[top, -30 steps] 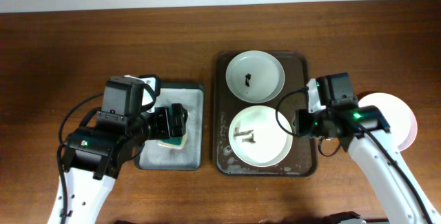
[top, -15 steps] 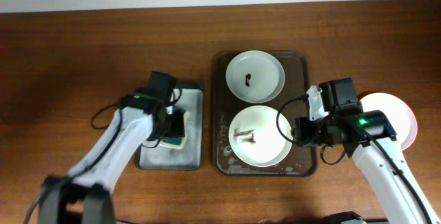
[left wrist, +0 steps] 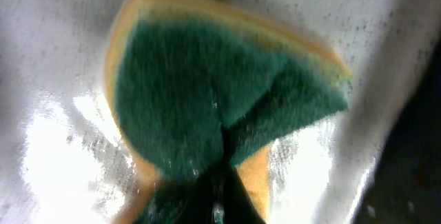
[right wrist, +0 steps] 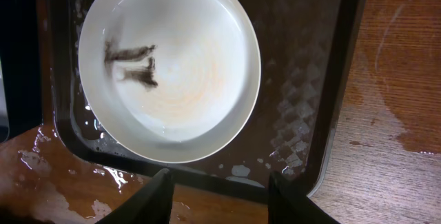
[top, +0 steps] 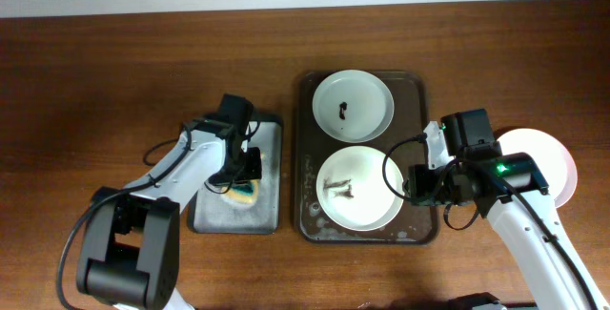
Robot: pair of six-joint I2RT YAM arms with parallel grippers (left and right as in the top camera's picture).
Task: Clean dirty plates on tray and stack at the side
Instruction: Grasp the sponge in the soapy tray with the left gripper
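Observation:
Two white plates lie on the dark brown tray [top: 307, 157]. The far plate [top: 354, 105] has one dark smear. The near plate [top: 359, 188] [right wrist: 179, 65] carries two dark smears. A third plate [top: 543, 162] rests on the table at the right, partly behind the right arm. My left gripper [top: 246, 171] [left wrist: 220, 200] is shut on a green and yellow sponge [top: 244, 192] [left wrist: 207, 93], which creases where it is pinched. My right gripper [top: 417, 184] [right wrist: 220, 186] stands open over the tray's right rim [right wrist: 303, 79], beside the near plate, holding nothing.
The sponge sits in a smaller dark tray [top: 269, 210] with a wet grey inside [left wrist: 55, 127], left of the big tray. Water spots wet the wood [right wrist: 386, 120] right of the big tray. The table's far edge meets a white wall.
My left arm has swung down onto the sponge and its jaws have shut on it. The right gripper has shifted slightly toward the table's near edge, still open.

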